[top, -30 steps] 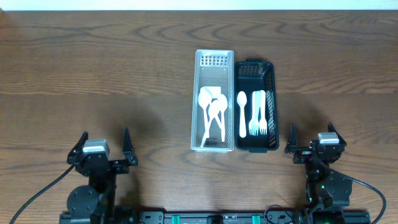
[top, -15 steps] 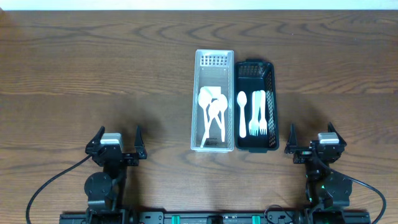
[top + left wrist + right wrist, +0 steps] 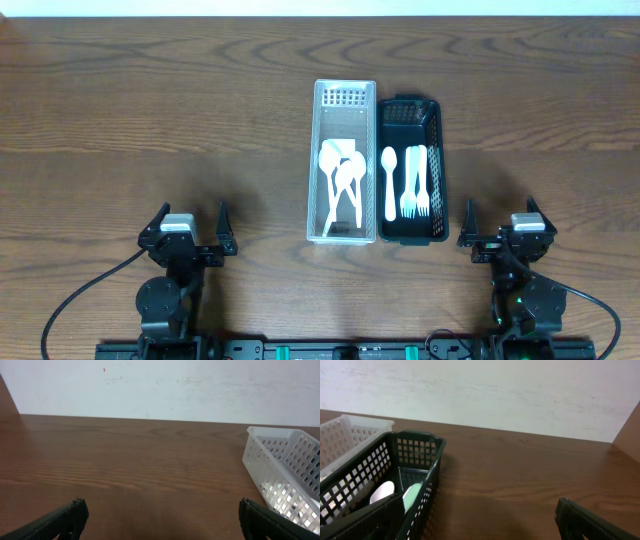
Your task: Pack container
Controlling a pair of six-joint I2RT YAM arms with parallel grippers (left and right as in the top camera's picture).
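Observation:
A white perforated basket [image 3: 345, 97] stands mid-table and holds white plastic spoons [image 3: 340, 180]. A black perforated basket [image 3: 410, 108] sits against its right side and holds a white spoon [image 3: 389, 185] and white forks [image 3: 416, 185]. My left gripper [image 3: 190, 230] is open and empty near the front left edge; the white basket shows at the right of the left wrist view [image 3: 285, 470]. My right gripper [image 3: 505, 222] is open and empty, just right of the black basket, which shows at the left of the right wrist view [image 3: 380, 480].
The wooden table [image 3: 150, 110] runs to a white wall at the back [image 3: 160, 385]. Arm bases and cables sit along the front edge [image 3: 320, 348].
My left gripper shifted a little to the right about a second ago and has since held still. The right arm and the baskets have not moved.

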